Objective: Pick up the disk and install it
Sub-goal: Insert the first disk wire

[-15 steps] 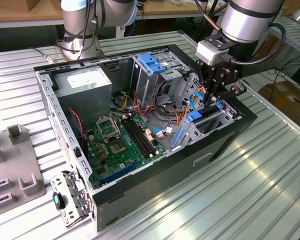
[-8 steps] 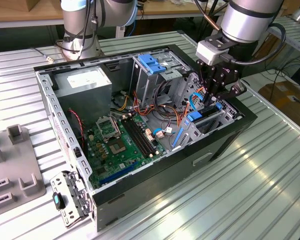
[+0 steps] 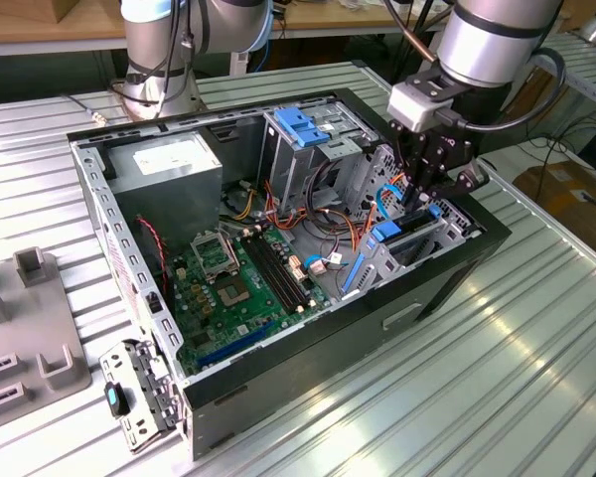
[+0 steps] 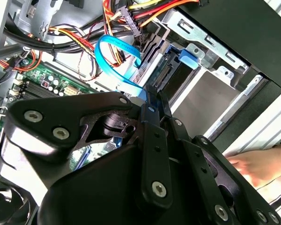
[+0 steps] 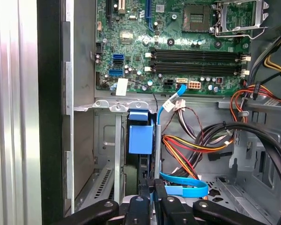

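The disk [image 3: 402,232] stands on edge in the drive bay at the exterior view's right end of the open computer case [image 3: 308,343]; its blue plastic frame shows. My gripper [image 3: 424,199] comes down on it from above. In both wrist views the black fingers [image 5: 144,190] press close together on the disk's thin edge. The blue frame [image 5: 140,136] runs on beyond them into the bay. In the second wrist view the gripper [image 4: 150,96] is shut at the end of the disk [image 4: 166,70], beside a silver bay wall [image 4: 201,93].
A motherboard [image 3: 238,283] lies on the case floor. A grey box with a white label [image 3: 169,164] and a blue tabbed bracket [image 3: 303,124] sit at the back. A blue flat cable [image 4: 112,51] loops beside the bay. A hand [image 4: 262,164] rests outside the case. A grey fixture [image 3: 30,338] stands at the exterior view's left.
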Motion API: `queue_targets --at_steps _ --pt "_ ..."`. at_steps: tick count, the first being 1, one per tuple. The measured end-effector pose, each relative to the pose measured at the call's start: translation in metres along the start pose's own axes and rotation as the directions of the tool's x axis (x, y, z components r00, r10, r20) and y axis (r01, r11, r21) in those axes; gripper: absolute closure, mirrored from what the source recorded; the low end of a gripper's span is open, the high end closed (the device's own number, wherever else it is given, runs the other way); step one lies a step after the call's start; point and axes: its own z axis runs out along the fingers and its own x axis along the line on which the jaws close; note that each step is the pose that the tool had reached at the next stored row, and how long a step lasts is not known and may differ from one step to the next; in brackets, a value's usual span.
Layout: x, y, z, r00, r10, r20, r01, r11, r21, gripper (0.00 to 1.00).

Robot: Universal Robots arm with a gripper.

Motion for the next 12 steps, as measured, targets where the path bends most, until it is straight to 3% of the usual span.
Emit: queue_targets --at_steps 12 --pt "0.0001 0.0002 0.0007 1.0 0.0 0.0 0.0 1.0 0.001 0.84"
